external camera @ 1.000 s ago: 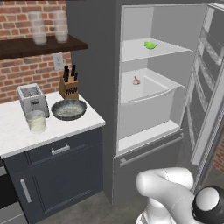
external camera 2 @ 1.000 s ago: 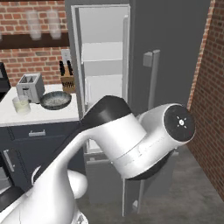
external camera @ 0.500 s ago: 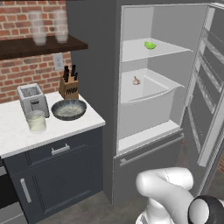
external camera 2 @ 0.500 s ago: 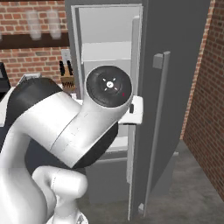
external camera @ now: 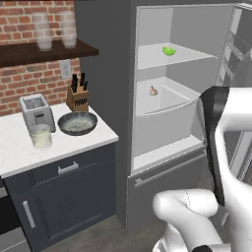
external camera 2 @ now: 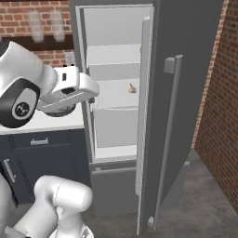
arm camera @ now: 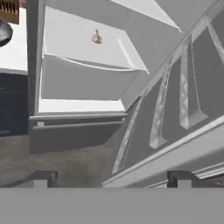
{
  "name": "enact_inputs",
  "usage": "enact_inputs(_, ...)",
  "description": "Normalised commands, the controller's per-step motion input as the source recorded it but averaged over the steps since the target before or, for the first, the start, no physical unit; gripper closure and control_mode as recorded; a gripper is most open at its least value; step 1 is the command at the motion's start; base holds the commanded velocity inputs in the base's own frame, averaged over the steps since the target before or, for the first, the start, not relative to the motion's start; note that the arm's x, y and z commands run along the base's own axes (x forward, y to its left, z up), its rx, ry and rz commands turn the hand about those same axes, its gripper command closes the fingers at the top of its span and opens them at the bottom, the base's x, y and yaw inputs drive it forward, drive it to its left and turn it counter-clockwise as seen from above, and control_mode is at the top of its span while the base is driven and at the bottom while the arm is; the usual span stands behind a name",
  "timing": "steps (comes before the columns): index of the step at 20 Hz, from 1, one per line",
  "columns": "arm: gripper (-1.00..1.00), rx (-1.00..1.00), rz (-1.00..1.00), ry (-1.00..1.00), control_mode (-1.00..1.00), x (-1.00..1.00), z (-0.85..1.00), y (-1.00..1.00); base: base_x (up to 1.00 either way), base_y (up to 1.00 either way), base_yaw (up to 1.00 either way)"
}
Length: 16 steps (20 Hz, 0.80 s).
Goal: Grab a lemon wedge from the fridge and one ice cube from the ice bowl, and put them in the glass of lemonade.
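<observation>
The fridge stands open. A tiny lime-green lemon wedge lies on its upper shelf. On the counter to the left sit the dark ice bowl and, in front of the toaster, the glass of lemonade. In the hand view my gripper is open with nothing between its fingertips. It looks at the fridge's lower shelves and the inside of the door. My hand hangs high in front of the open fridge, at about the upper shelf's height.
A beige garlic-like bulb lies in the pale drawer. The open fridge door with its bar handle stands to the right. A silver toaster, a knife block and frosted glasses sit at the left.
My arm has swung up and across: in the right base view its bulk moved from the centre to the left, and in the left base view a forearm now rises at the right.
</observation>
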Motion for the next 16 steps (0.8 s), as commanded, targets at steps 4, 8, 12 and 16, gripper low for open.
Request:
enact_inputs(4, -1.0, -0.49, -0.19, 0.11, -1.0, 0.75, 0.0, 0.38, 0.0, 0.0, 0.0)
enact_inputs(8, -1.0, -0.33, -0.15, 0.05, -1.0, 0.65, -0.08, 0.06, 0.0, 0.0, 0.0)
enact_inputs(12, -1.0, -0.16, -0.13, 0.0, -1.0, 0.58, -0.15, -0.25, 0.0, 0.0, 0.0)
enact_inputs(16, -1.0, -0.09, -0.12, 0.0, -1.0, 0.59, -0.32, -0.41, 0.0, 0.0, 0.0)
